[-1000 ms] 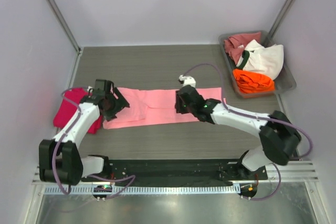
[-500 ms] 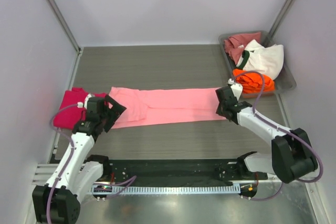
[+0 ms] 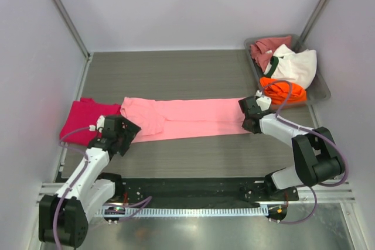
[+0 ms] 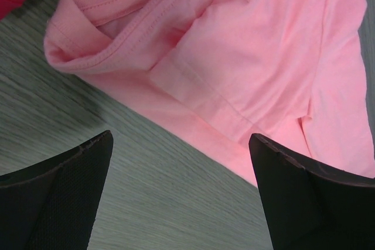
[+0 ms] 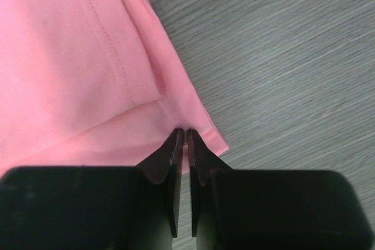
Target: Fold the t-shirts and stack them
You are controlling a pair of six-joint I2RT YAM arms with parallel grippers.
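The right gripper (image 5: pixel 183 136) is pinched shut on the hem of the light pink t-shirt (image 3: pixel 193 118); the left gripper (image 4: pixel 180 139) hangs wide open over its opposite end.

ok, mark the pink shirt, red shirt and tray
pink shirt (image 3: pixel 193 118): top external view, middle of the flat strip.
red shirt (image 3: pixel 83 119): top external view, centre of the visible cloth.
tray (image 3: pixel 321 91): top external view, bare right rim.
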